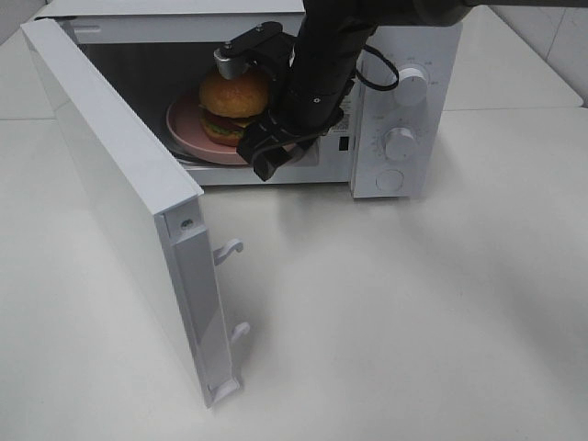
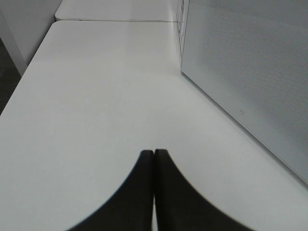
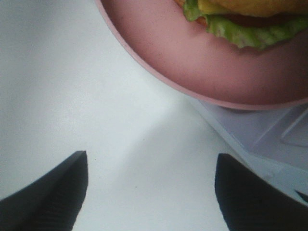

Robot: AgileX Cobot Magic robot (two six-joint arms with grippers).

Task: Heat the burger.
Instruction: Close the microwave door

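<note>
The burger [image 1: 234, 103], with a golden bun and green lettuce, sits on a pink plate [image 1: 188, 130] inside the open microwave [image 1: 404, 55]. In the right wrist view the burger's lettuce edge [image 3: 250, 29] and the plate [image 3: 192, 57] show close ahead. My right gripper [image 1: 262, 152] [image 3: 151, 163] is at the microwave's opening, just in front of the plate's rim; its jaws are open and hold nothing. My left gripper [image 2: 154, 154] is shut and empty, high over the white table [image 2: 96, 96] beside the microwave door; the high view does not show it.
The microwave door [image 1: 119, 184] swings out wide to the left, toward the table's front, with two latch hooks [image 1: 230, 248] on its edge. Three control knobs [image 1: 411, 84] are on the right panel. The right arm partly covers the opening.
</note>
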